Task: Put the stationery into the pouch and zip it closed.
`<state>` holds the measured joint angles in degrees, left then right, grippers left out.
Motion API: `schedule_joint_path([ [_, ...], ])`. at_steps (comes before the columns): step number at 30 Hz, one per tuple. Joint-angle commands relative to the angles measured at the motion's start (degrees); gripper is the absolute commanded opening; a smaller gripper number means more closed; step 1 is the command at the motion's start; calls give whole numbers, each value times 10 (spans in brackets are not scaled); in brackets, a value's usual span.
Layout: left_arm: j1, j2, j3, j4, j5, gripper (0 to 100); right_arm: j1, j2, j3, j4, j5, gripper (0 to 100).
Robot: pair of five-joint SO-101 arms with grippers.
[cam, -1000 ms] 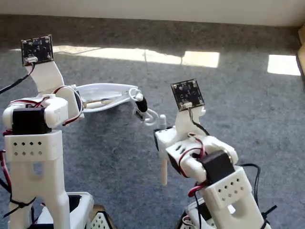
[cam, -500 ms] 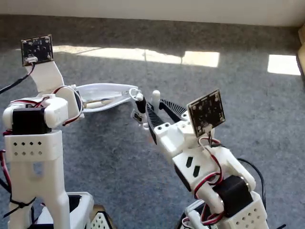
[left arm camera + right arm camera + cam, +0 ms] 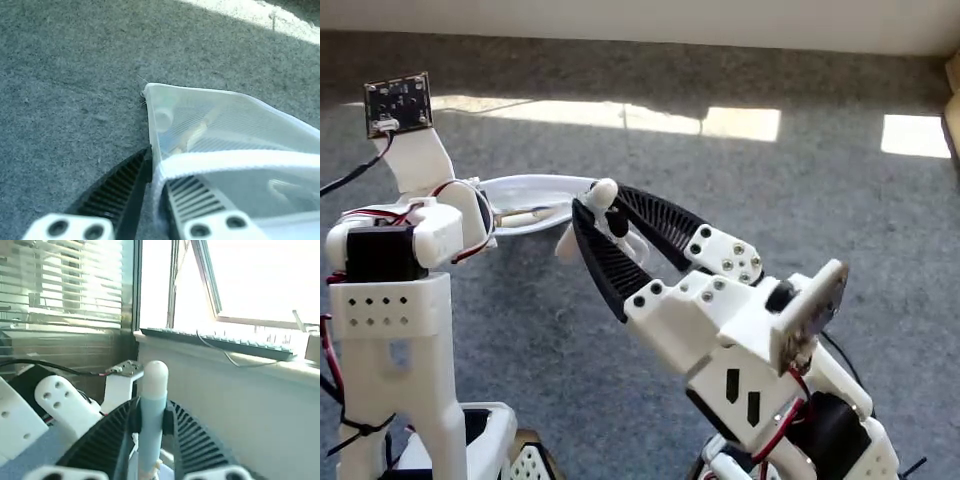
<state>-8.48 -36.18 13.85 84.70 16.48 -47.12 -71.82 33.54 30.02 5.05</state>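
A translucent white pouch (image 3: 535, 196) lies on the grey carpet, one end behind the left arm (image 3: 395, 270). My left gripper (image 3: 156, 167) is shut on the pouch (image 3: 225, 135) at its white edge band; pale stationery (image 3: 192, 136) shows through the mesh. My right gripper (image 3: 597, 203) hangs over the pouch's other end, shut on a white pen (image 3: 566, 243) that slants across its black fingers. In the right wrist view the pen (image 3: 154, 377) stands upright in the right gripper (image 3: 151, 412), with its rounded cap above the fingertips.
The black zipper pull (image 3: 617, 222) lies at the pouch's end, between the right gripper's fingers as seen from above. Grey carpet (image 3: 800, 200) with bright sun patches (image 3: 740, 122) stretches behind and to the right. A pale wall base (image 3: 650, 20) borders the far side.
The right arm swung up and over: its gripper, earlier pointing down with the pen hanging, now lies raised and stretched over the pouch's end. The left arm and pouch stayed put.
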Motion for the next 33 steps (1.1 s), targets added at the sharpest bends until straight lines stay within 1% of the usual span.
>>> schedule_joint_path([
  [1, 13, -6, -13, -14, -5, 6, -21, 0, 6, -77, 45, 3],
  [6, 13, -6, -13, -14, -5, 6, -21, 51, 29, -153, 87, 3],
  [11, 12, -6, -13, -14, -5, 6, -21, 113, 34, -187, 91, 3],
  [20, 10, -6, -12, -13, -5, 6, 7, 202, 35, -193, 95, 3],
  [25, 10, -6, -12, -13, -6, 6, 16, 233, 36, -192, 192, 3],
  [28, 10, -6, -12, -13, -6, 6, 15, 237, 63, -192, 238, 3],
  [30, 10, -6, -12, -13, -6, 6, 14, 239, 82, -192, 255, 3],
  [33, 10, -6, -12, -13, -6, 6, 16, 238, 98, -191, 257, 5],
])
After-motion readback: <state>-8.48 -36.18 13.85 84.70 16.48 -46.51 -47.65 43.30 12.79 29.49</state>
